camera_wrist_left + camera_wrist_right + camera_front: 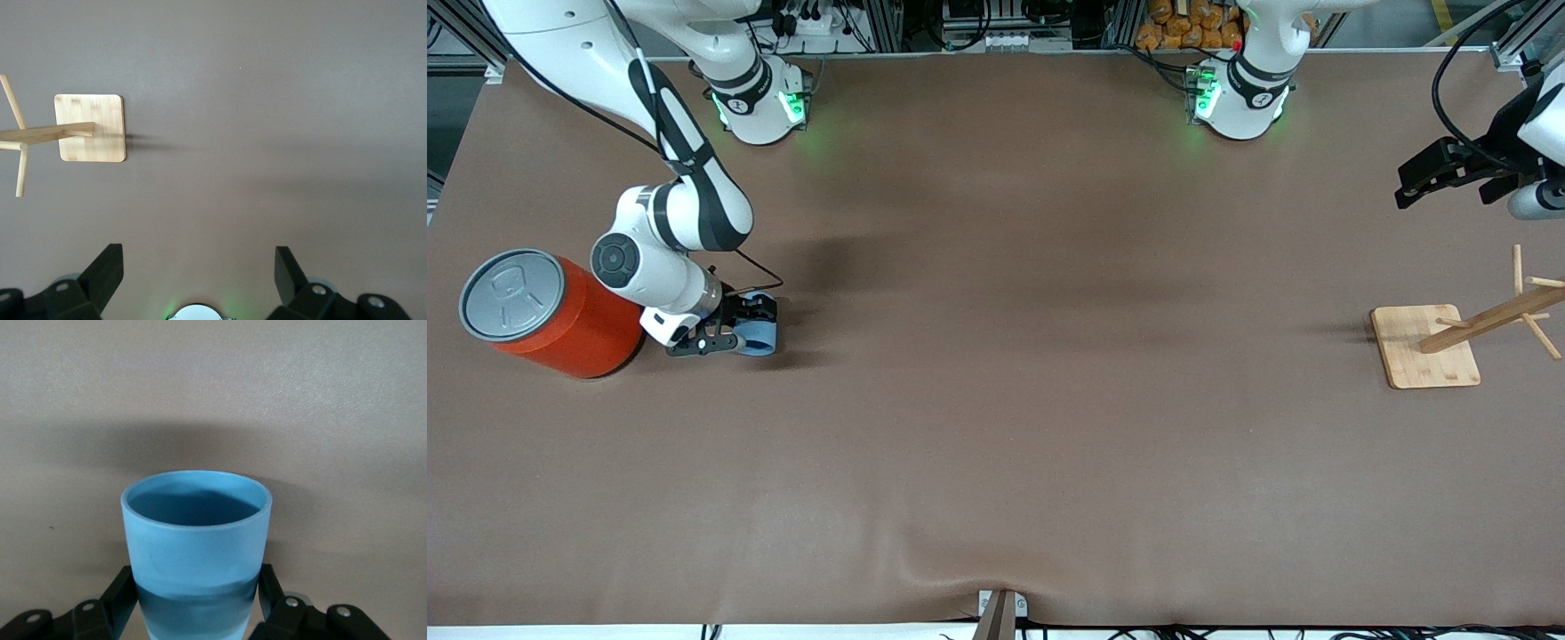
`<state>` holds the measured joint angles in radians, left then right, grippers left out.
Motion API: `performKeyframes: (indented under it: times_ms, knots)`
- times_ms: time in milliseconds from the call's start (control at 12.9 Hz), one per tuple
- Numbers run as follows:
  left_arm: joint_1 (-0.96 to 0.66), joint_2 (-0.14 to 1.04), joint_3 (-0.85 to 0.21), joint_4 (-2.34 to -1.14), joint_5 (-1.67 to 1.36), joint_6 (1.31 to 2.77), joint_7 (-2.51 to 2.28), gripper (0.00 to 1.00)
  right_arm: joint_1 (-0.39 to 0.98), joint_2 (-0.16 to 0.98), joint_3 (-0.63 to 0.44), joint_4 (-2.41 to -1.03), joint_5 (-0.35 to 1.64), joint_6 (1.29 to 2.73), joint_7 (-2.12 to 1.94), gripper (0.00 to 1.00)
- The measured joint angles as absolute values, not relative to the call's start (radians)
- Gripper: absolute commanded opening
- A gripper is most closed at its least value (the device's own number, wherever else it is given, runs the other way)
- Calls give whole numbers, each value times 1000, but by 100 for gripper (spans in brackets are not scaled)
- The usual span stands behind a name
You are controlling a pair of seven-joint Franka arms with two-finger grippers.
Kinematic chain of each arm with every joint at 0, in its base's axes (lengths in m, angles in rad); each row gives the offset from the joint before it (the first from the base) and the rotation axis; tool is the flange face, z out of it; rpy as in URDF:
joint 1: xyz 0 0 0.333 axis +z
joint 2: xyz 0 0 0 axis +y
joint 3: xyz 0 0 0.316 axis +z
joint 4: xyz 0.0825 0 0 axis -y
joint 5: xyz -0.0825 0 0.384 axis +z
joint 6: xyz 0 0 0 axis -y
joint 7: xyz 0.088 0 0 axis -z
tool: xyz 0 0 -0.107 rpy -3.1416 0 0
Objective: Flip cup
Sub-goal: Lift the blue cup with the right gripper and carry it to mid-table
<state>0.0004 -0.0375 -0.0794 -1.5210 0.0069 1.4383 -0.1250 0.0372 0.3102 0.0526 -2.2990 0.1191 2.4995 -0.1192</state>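
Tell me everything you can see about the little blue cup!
The cup is small, light blue and matte, with no handle; its inside is a darker blue. It widens toward its round open rim, and it looks empty. It lies on its side on the brown table, beside the big orange can, toward the right arm's end. The right gripper is shut on it, one black finger pressing each side near its base.

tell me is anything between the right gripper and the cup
Nothing visible. The right gripper is shut on the cup, a finger on each side of its lower body. The orange can stands beside them, toward the right arm's end of the table.
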Motion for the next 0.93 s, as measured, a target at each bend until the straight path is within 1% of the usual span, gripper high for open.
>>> performKeyframes:
  times_ms: [155,232,309,464,541,618,773,928]
  knots:
    - [1,-37,-79,-1521,7,1440,-125,100,42,311,57,-2279,119,2494,-119,21]
    - [1,-37,-79,-1521,7,1440,-125,100,50,311,60,-2245,119,2451,-120,21]
    - [1,-37,-79,-1521,7,1441,-125,100,63,311,63,-2185,119,2360,-121,21]
    - [0,-37,-79,-1520,7,1444,-125,100,115,308,70,-2012,119,2140,-124,21]
    - [0,-37,-79,-1520,7,1445,-125,100,152,306,73,-1930,121,2070,-123,21]
    - [0,-37,-79,-1520,7,1446,-125,100,191,305,77,-1863,126,2037,-122,21]
    - [0,-37,-79,-1520,7,1446,-125,100,288,317,82,-1763,141,2022,-124,22]
    - [0,-37,-79,-1520,7,1447,-125,100,419,373,84,-1654,144,2023,-132,22]
